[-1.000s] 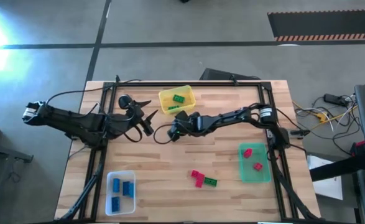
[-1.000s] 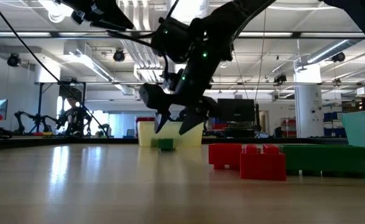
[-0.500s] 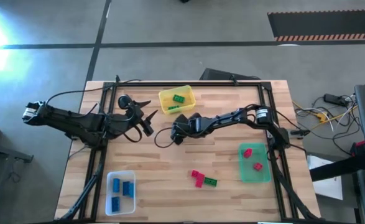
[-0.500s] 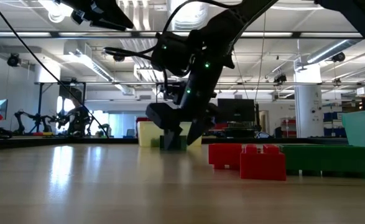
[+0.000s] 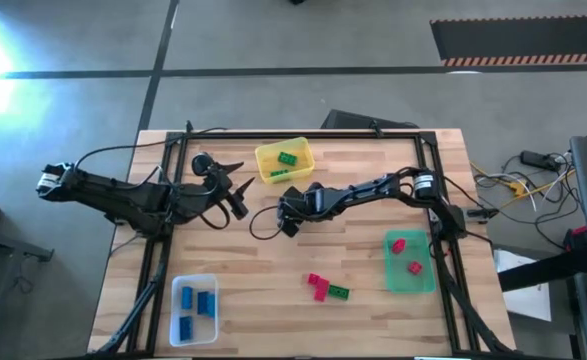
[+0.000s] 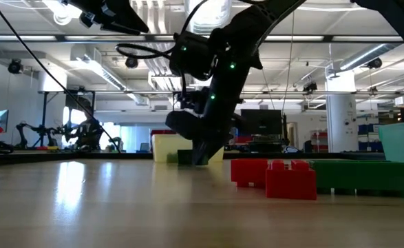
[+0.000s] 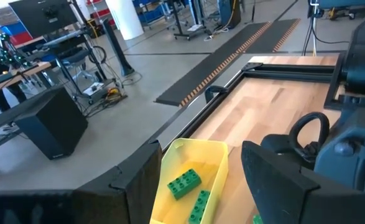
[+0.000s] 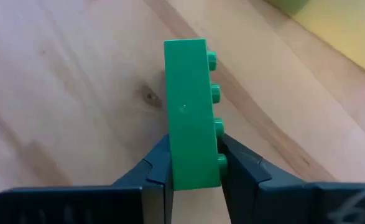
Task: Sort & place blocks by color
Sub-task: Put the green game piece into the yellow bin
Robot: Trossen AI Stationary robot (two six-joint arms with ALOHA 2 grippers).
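Note:
A green brick (image 8: 190, 106) lies on the wood just on the near side of the yellow bin (image 5: 284, 160), and my right gripper (image 5: 286, 224) is shut on it, fingers reaching down to the table (image 6: 200, 153). The yellow bin holds two green blocks (image 7: 185, 182). Two red blocks (image 5: 318, 285) and a green block (image 5: 339, 292) lie loose near the table's near edge. My left gripper (image 5: 241, 195) hovers open left of the yellow bin, touching nothing. My right gripper pinches the green brick between its two fingers (image 8: 157, 171), one on its studded face (image 8: 218, 144) and one on the opposite face, at one end of the brick. The fingers slant down from the table's right. The brick stands on edge, seemingly resting on the table.
A clear bin (image 5: 194, 307) with blue blocks stands at the near left. A translucent green bin (image 5: 410, 275) with two red blocks (image 5: 405, 255) stands at the near right. Black frame rails (image 5: 303, 134) run along the table's far and side edges.
My right gripper has come down to the table over the green brick, shifting slightly toward the near edge, and has shut on the brick. The brick stays where it was.

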